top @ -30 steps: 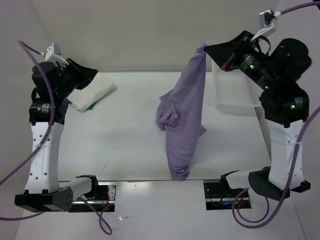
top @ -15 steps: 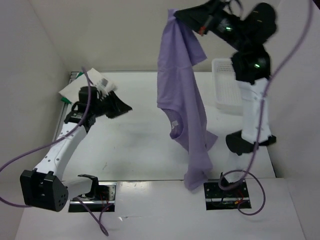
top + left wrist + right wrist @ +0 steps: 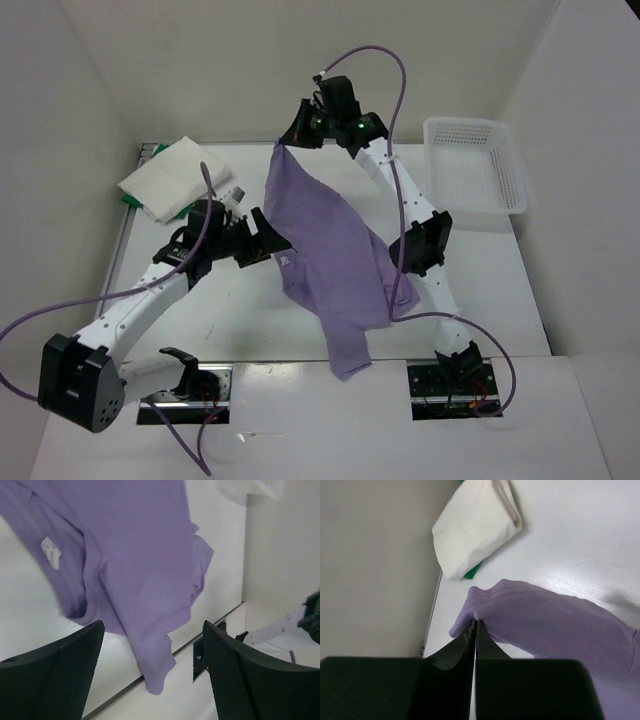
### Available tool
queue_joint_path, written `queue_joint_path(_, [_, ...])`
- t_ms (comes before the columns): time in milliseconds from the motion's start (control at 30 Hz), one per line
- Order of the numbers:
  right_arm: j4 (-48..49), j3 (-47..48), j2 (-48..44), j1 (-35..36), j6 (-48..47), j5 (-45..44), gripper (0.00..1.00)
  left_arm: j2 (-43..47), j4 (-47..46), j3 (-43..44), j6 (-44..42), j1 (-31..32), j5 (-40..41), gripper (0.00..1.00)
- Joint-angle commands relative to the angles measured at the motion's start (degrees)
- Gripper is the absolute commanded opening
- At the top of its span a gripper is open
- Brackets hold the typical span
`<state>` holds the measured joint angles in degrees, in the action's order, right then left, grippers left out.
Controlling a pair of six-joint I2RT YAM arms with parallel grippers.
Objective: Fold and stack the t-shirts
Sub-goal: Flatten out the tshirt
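Note:
The lavender t-shirt (image 3: 335, 250) hangs slanted from the back of the table down to its front edge. My right gripper (image 3: 290, 143) is shut on the shirt's top corner (image 3: 485, 605), held up at the back centre. My left gripper (image 3: 272, 237) stands open just left of the shirt's collar, nothing between its jaws; in its wrist view the purple cloth (image 3: 130, 555) and the white neck label (image 3: 50, 551) lie ahead. A folded white t-shirt (image 3: 175, 177) rests on a green t-shirt (image 3: 131, 202) at the back left, the white t-shirt (image 3: 477, 522) also in the right wrist view.
A white lattice basket (image 3: 473, 165) stands at the back right. White walls close in the table on the left, back and right. One of the shirt's sleeves overhangs the table's front edge between the two arm bases.
My right arm has swung the lavender shirt leftward and lowered it across the table. My left gripper has left the folded stack, moved right toward the shirt and opened wide.

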<state>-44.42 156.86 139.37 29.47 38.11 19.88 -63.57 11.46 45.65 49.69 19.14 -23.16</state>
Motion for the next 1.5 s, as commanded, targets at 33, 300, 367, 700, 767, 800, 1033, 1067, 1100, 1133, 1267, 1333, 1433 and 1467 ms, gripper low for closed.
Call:
queue_joint_path(33, [2.4, 7.9, -0.8, -2.2, -0.8, -3.4, 0.06, -7.7, -0.2, 0.8, -1.4, 1.5, 3.6, 0.87])
queue_joint_path(300, [0.6, -13.8, -19.5, -3.3, -12.9, -16.1, 0.49, -19.5, 3.0, 0.2, -2.0, 7.9, 5.8, 0.68])
queue_joint_path(367, [4.3, -28.0, -26.0, -3.8, -13.6, -17.9, 0.35, -22.2, 1.8, 0.8, -2.0, 9.7, 5.8, 0.63])
queue_joint_path(700, [10.9, -74.1, -53.3, -16.4, -12.6, -17.9, 0.26, -21.5, 3.3, -0.9, -0.4, 12.1, 10.0, 0.7])
queue_joint_path(767, [11.7, -83.4, -57.3, -17.4, -12.6, -19.1, 0.34, -24.3, 1.3, -0.9, 0.1, 12.1, 8.7, 0.63])
queue_joint_path(800, [12.3, -86.0, -58.7, -17.4, -12.6, -19.8, 0.37, -24.9, -0.2, -0.9, 0.1, 12.1, 8.7, 0.57])
queue_joint_path(1033, [11.2, -99.6, -66.5, -21.8, -10.9, -22.6, 0.42, -26.1, -2.0, 1.3, -2.7, 7.6, 11.6, 0.07])
queue_joint_path(1067, [11.2, -100.3, -67.6, -22.4, -10.9, -22.6, 0.42, -26.1, -2.0, 1.8, -3.2, 4.5, 11.6, 0.03])
queue_joint_path(1100, [11.2, -101.0, -68.2, -22.4, -10.4, -22.6, 0.42, -26.1, -2.0, 1.8, -4.2, 2.9, 11.6, 0.0])
queue_joint_path(1133, [11.2, -101.5, -68.2, -23.1, -10.4, -22.6, 0.42, -26.1, -2.0, 2.3, -4.9, 1.2, 11.6, 0.0])
queue_joint_path(1267, [8.8, -100.1, -68.3, -23.1, -11.0, -23.1, 0.47, -26.1, -0.3, 3.7, -6.9, -3.5, 9.4, 0.0])
queue_joint_path(1333, [7.7, -99.6, -66.7, -23.1, -11.0, -23.1, 0.47, -25.5, 1.9, 4.2, -8.7, -3.5, 5.9, 0.14])
queue_joint_path(1433, [8.2, -99.6, -67.4, -23.1, -11.0, -23.1, 0.47, -20.9, 3.2, -0.6, -8.9, -2.0, 3.4, 0.57])
queue_joint_path(1467, [8.2, -99.6, -67.9, -23.1, -10.2, -22.3, 0.47, -20.0, 3.7, -1.8, -8.9, -1.3, 3.4, 0.62])
